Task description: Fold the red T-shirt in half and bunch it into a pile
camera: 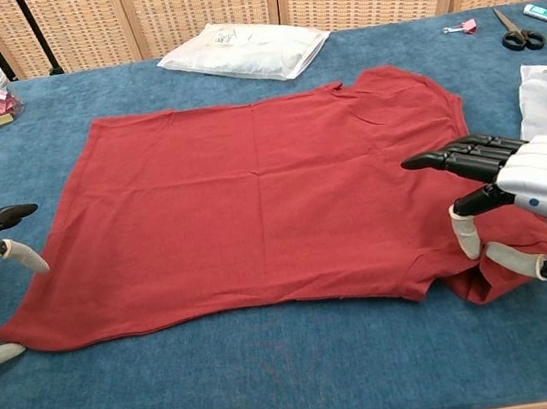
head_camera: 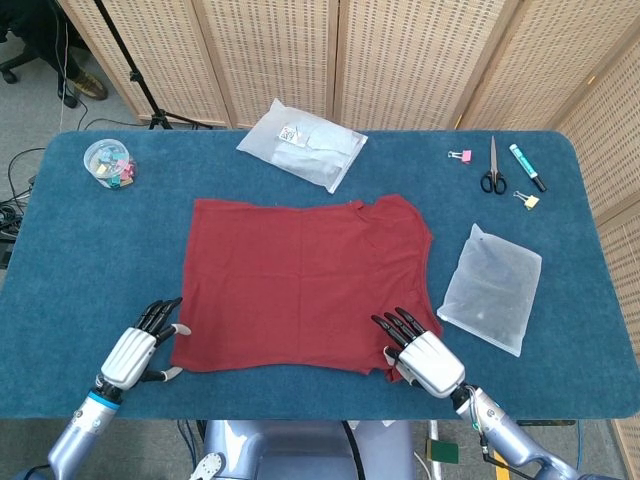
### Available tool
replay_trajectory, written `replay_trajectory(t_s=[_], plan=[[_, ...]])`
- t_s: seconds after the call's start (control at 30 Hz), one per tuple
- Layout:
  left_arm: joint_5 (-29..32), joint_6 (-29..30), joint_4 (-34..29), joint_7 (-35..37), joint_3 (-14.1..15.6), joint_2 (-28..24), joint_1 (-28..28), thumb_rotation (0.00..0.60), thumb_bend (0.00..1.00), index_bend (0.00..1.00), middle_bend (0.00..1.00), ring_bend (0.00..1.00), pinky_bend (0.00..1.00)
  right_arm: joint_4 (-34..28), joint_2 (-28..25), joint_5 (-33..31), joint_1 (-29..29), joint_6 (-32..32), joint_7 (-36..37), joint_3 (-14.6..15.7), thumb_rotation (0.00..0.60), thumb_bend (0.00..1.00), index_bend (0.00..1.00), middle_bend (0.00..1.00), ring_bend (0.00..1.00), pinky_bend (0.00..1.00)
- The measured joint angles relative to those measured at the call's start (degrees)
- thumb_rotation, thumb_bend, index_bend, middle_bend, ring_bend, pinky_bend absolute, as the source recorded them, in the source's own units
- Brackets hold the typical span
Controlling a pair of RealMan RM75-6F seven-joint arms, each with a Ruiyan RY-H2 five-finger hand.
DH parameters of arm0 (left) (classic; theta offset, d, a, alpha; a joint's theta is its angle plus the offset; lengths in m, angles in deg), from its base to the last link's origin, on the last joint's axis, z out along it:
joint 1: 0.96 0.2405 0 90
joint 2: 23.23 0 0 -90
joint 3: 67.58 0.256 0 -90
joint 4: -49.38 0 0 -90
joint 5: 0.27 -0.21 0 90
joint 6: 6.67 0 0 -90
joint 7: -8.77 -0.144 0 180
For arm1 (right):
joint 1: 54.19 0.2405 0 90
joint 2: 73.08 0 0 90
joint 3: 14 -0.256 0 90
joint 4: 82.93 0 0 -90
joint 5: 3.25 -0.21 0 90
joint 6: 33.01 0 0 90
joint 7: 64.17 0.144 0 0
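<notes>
Risk: thin red cotton T-shirt [head_camera: 305,283], flat mid-table, slips if grabbed shallow. Left hand [head_camera: 138,349] at near-left corner, fingers spread, holding nothing; right hand pinching near-right hem.

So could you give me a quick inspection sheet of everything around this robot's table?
Surface: blue cloth table.
Job's things: red T-shirt spread flat, unfolded.
Clutter: white packet at the far edge; clear bag right of the shirt; jar of clips far left; scissors, marker, pink binder clip and gold binder clip far right.
Hands: left hand open at the shirt's near left corner; right hand pinching the near right corner.
Cables: black cables on the floor, left.
Surroundings: wicker screens, tripod leg.
</notes>
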Motion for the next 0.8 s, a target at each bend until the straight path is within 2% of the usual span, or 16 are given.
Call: replay_trajectory(t_s=[0.33, 0.57, 0.8], plan=[[1.0, -1.5, -0.6, 0.3, 0.2, 0.4, -0.7, 0.6, 0.18, 0.38, 0.0, 0.0, 0.0, -0.4, -0.3, -1.2, -0.1, -0.4, -0.3, -0.5, 0.6, 0.66, 0.63, 0.03, 0.0, 0.0], [1.3, -1.7, -1.3, 0.8, 0.3, 0.2, -1.0, 0.6, 0.31, 0.4, 0.0, 0.0, 0.0, -0.5, -0.4, -1.3, -0.1, -0.4, -0.2, -0.5, 0.6, 0.67, 0.63, 0.03, 0.0, 0.0], [1.5, -2.0, -2.2, 1.8, 0.9, -0.2, -0.9, 0.6, 0.4, 0.45, 0.0, 0.0, 0.0, -0.3, -0.4, -1.6, -0.1, -0.4, -0.3, -0.6, 0.6, 0.67, 0.63, 0.03, 0.0, 0.0]])
